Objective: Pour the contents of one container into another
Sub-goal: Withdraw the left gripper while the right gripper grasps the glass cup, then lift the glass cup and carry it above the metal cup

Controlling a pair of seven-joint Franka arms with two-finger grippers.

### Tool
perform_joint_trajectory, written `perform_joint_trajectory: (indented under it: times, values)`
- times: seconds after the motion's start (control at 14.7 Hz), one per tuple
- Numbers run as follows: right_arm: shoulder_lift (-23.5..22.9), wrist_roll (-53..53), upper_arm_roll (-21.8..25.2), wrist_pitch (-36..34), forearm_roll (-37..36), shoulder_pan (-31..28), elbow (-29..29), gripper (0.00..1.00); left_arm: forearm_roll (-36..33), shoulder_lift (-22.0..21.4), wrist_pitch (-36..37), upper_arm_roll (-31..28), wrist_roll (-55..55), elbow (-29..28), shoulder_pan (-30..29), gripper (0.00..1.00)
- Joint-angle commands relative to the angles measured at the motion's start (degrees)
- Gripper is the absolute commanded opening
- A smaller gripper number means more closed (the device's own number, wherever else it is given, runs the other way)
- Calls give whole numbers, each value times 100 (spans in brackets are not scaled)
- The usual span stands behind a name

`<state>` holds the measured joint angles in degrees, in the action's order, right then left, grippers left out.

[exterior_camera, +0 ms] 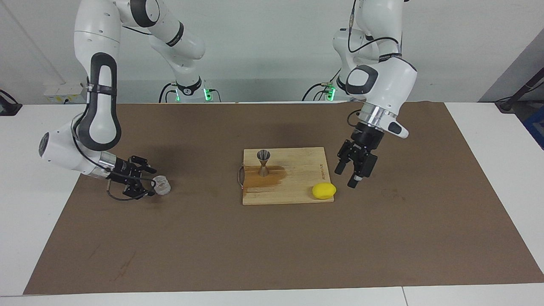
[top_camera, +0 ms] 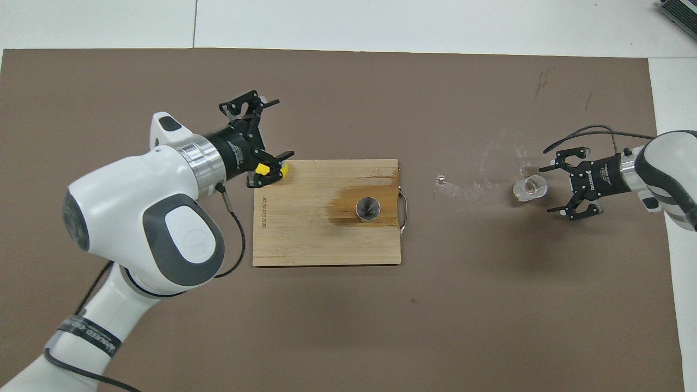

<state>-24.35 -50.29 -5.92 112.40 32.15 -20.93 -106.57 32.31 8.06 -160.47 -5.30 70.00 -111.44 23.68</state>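
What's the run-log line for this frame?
right gripper: open, at glass cup | left gripper: open, raised beside lemon | jigger: upright on board

Lighting: bright, even, from above. Shadows: soft, faint, on the mat (exterior_camera: 272, 246) under both arms. Glare: slight sheen on arm shells. Focus: sharp throughout both views. Edge distortion: not noticeable.
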Motion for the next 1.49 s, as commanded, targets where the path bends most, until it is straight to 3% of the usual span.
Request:
perform_joint_trajectory:
  times: [0.0, 0.2, 0.54, 0.75, 0.82, 0.95, 1.02, 1.15, 1.36, 1.43]
  values:
    - [97, 221, -23, 247, 370, -16, -293, 99, -1581, 160, 348, 64, -74, 315, -485, 100]
    - [132, 230, -23, 335, 529, 1, -364, 97, -3219, 160, 1637, 99, -179, 771, -951, 100]
    - [149, 265, -23, 362, 538, 1, -470, 85, -3039, -129, 3879, 135, -3513, 1281, -1594, 100]
    - [167, 256, -23, 371, 626, 10, -496, 66, -3029, -515, 5171, 91, -5736, 1353, -1778, 100]
    - [167, 230, -23, 371, 626, 10, -487, 55, -3038, -682, 5575, 82, -6265, 1353, -1796, 100]
    - [167, 169, -32, 283, 670, 10, -418, 17, -3038, -832, 6305, 38, -6727, 1509, -1832, 100]
    - [167, 81, -24, 274, 679, 10, -391, 6, -3055, -833, 6787, 64, -6771, 1868, -1832, 100]
    - [237, -173, -32, 274, 679, 10, -338, 0, -3099, -772, 7397, 143, -6771, 2423, -1884, 100]
    - [588, -612, -32, 300, 679, 369, -364, 0, -3091, -876, 7584, 1168, -6780, 2347, -2744, 100]
    - [667, -866, -32, 309, 679, 509, -364, 0, -3082, -964, 7549, 1180, -6789, 2189, -2755, 100]
